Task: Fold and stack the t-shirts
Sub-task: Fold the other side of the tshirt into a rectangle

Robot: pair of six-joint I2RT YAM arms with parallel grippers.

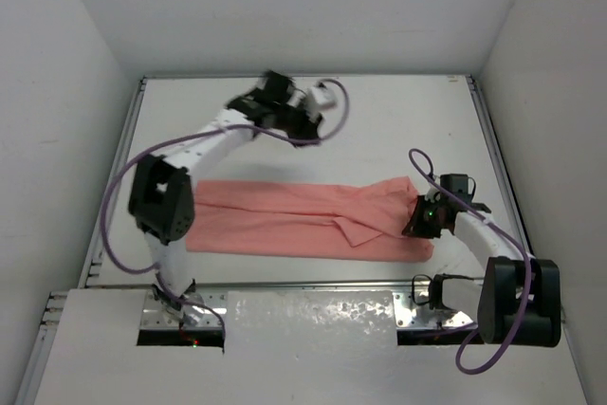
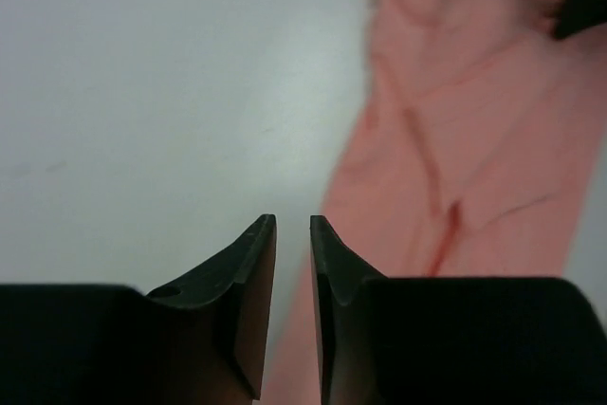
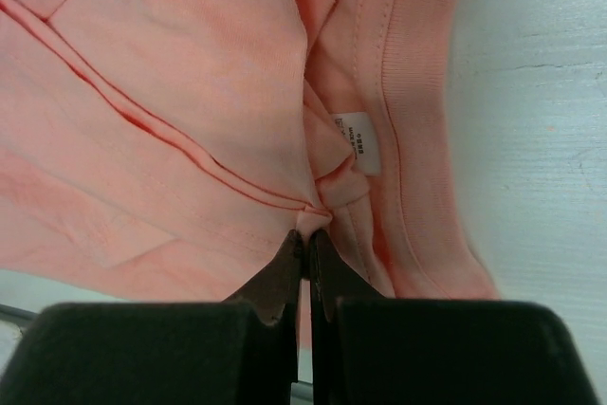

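Note:
The salmon-pink t-shirt (image 1: 285, 220) lies across the middle of the table as a long folded strip. Its right end is bunched and lifted. My right gripper (image 1: 418, 219) is shut on a fold of that end, close to the ribbed collar (image 3: 417, 92) and the white label (image 3: 364, 144); the pinch shows in the right wrist view (image 3: 307, 234). My left gripper (image 1: 302, 120) hovers behind the shirt, well clear of it. In the left wrist view (image 2: 293, 225) its jaws stand a narrow gap apart with nothing between them, and the shirt (image 2: 465, 139) lies off to the right.
The white table (image 1: 398, 130) has metal rails along its left and right edges. White walls close in the back and sides. A white cover plate (image 1: 313, 315) sits between the two arm bases at the near edge.

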